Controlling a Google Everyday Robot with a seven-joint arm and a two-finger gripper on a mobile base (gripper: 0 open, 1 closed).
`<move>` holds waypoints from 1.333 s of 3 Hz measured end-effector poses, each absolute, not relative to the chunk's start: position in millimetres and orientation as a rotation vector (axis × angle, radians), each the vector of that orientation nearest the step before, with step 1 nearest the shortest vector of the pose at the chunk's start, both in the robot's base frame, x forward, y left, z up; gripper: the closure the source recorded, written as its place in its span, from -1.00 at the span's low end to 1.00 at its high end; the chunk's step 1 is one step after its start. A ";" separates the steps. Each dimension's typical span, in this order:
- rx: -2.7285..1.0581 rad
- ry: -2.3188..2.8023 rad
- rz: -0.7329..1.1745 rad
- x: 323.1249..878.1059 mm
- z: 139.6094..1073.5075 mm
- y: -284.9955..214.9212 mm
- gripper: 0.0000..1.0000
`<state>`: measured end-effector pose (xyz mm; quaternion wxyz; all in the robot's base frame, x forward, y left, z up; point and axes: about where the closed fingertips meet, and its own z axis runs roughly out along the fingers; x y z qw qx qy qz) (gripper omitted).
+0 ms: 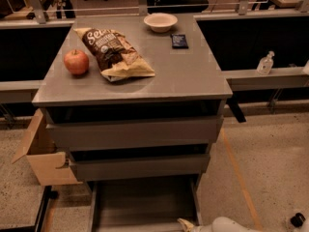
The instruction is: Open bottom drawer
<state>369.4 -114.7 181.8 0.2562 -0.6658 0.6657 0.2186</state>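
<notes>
Bottom drawer point(142, 201) stands pulled well out from under the counter point(193, 81). Its shallow grey tray runs forward from the counter's base to the lower edge of my view. Above it, directly under the counter, are the middle drawer front point(140, 166) and the taller top drawer front point(135, 133), each with a dark gap over it. The gripper point(186, 224) is low in front of the counter, at the right front corner of the pulled-out tray, with the pale arm point(227, 224) trailing off to the right along the floor. The gripper is fully open; I cannot tell whether it touches the tray. On the counter: a red apple point(76, 62) at the left side, a brown chip bag point(116, 52) lying flat just right of the apple and apart from it, a pale bowl point(160, 21) at the far edge, and a small dark packet point(179, 40) just in front and to the right of the bowl. A cardboard box point(46, 153) sits on the floor against the counter's left side, flap up. A clear bottle point(265, 63) stands on a ledge well to the counter's right.
</notes>
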 end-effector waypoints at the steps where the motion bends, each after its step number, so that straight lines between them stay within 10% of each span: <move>1: -1.807 1.807 0.593 369.4 181.8 -114.7 -1.00; 4: -1.795 1.772 0.477 388.4 245.3 -139.8 -1.00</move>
